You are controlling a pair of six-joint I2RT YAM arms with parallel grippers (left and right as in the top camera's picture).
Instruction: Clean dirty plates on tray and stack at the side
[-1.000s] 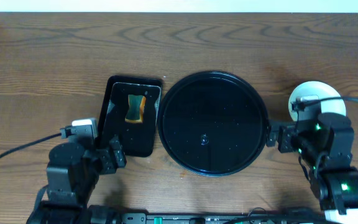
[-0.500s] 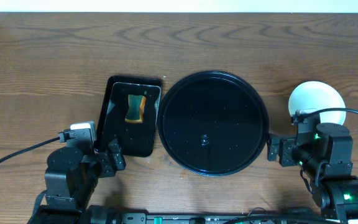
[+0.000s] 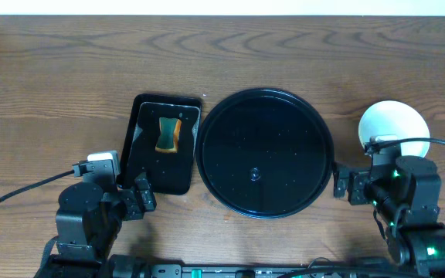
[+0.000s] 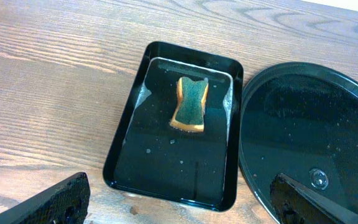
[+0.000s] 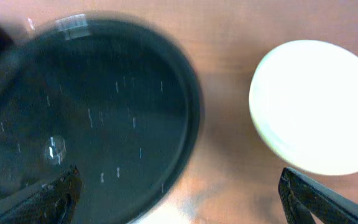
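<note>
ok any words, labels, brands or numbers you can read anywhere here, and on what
None: no text, label, brand or number can be read in any view.
The round black tray, the rectangular tray, the sponge and the pale plate all show plain surfaces with no print.

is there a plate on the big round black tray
No, the round tray is bare of plates; the only plate in view lies on the table to its right.
</note>
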